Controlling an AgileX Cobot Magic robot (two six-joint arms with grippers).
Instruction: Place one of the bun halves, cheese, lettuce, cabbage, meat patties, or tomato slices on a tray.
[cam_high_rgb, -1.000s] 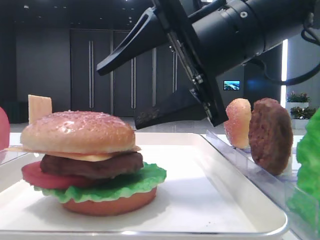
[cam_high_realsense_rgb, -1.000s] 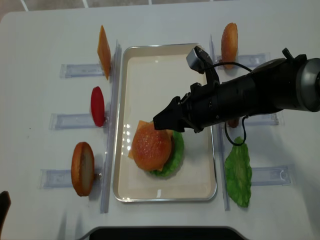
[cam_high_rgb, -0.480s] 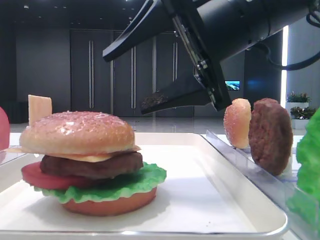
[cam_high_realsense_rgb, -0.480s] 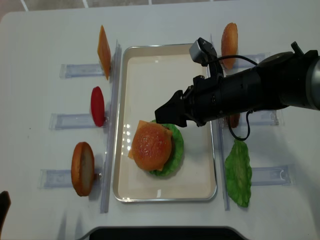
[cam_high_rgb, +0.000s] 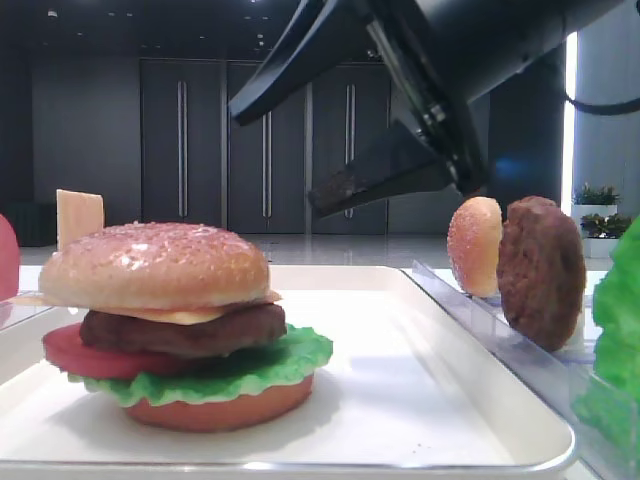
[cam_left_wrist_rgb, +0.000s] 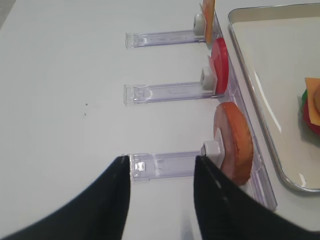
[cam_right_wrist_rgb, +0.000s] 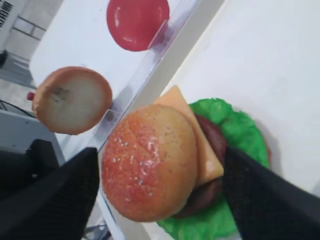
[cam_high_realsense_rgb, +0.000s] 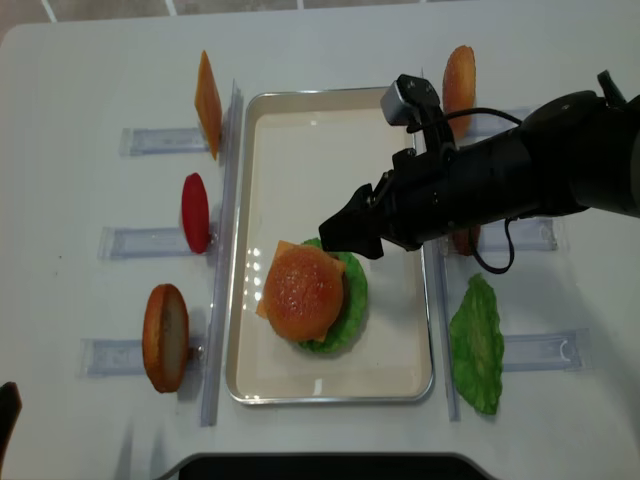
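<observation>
Left gripper (cam_left_wrist_rgb: 161, 192): I see both fingers spread halfway, empty, pointing toward a clear rack (cam_left_wrist_rgb: 165, 164).
Tray (cam_high_realsense_rgb: 285, 130): I see the stacked burger on it, bun top (cam_high_realsense_rgb: 303, 291) uppermost over cheese (cam_right_wrist_rgb: 202, 142), patty, tomato, lettuce (cam_high_realsense_rgb: 352, 290).
Right gripper (cam_high_realsense_rgb: 337, 232): I see fingers wide apart, empty, above the burger.

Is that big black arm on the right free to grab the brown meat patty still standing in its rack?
Probably yes. The right gripper hangs open and empty above the tray, just past the burger. The meat patty stands upright in its clear rack, with nothing covering it, though the arm would have to swing back.
</observation>
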